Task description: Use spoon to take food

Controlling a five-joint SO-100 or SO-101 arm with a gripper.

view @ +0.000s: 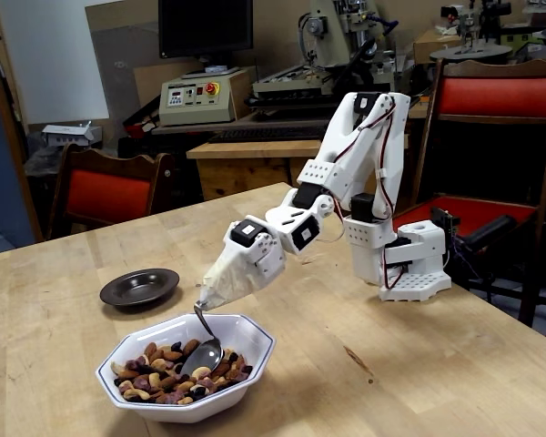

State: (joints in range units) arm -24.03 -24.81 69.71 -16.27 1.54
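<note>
Gripper [220, 284] wrapped in beige tape, clenched on spoon [203, 350] | spoon bowl pressed into food [168, 371] in white bowl [255, 339], near left of table | scoop begun; lift-out remains

A pale wooden butcher-block worktop [419, 364] fills the foreground, its boards showing seams and a few dark marks; behind it stand two wooden chairs with red padding, one at the left [105, 191] and a taller one at the right [496, 100]; farther back a wooden bench [246, 155] carries a beige control box [196, 96] with a red button, a black keyboard [264, 134] and a dark monitor [205, 27]; a grey milling machine [337, 55] sits beside them; a white panel [50, 55] leans against the tan rear wall at the left; the lighting is even and soft, indoor, casting faint shadows.
</note>
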